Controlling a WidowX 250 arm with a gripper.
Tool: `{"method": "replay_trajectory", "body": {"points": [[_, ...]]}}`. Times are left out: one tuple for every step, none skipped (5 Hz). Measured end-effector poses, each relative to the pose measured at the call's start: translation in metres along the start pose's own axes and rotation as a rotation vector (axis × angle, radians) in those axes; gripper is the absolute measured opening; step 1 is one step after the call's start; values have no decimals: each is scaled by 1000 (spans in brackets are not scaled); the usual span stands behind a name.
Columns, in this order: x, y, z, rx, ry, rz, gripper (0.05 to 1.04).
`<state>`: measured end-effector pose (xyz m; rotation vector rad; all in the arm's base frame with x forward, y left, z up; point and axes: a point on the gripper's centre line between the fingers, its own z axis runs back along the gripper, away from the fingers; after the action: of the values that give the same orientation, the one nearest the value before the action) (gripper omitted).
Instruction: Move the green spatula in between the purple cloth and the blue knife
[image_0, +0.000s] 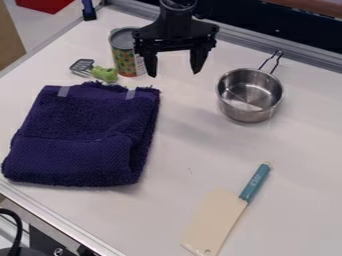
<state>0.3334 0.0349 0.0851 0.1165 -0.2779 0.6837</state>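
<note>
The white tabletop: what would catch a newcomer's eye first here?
Probably the big folded purple cloth, spread over the table's left side. Next, the black gripper hanging open at the top, between the can and the shiny metal pot. Then the blue-handled knife, lying at the lower right.

The green spatula (103, 74), slot-headed, lies at the folded purple cloth's (80, 137) far edge; the blue knife (224, 210) (only blue-handled, cream-bladed) lies flat, well apart.

One nearby camera looks slantwise down over the table (190, 142) toward its far side.
</note>
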Motion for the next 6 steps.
{"method": "replay_trajectory", "body": {"points": [[-6, 2, -10, 23, 30, -4, 999], [3, 20, -13, 58, 25, 41, 1000], [18, 48, -15, 62, 14, 103, 1000], [34, 79, -15, 22, 29, 275, 1000], [59, 103, -16, 0, 44, 499, 1000], [73, 116, -39, 22, 131, 667, 1000]]}}
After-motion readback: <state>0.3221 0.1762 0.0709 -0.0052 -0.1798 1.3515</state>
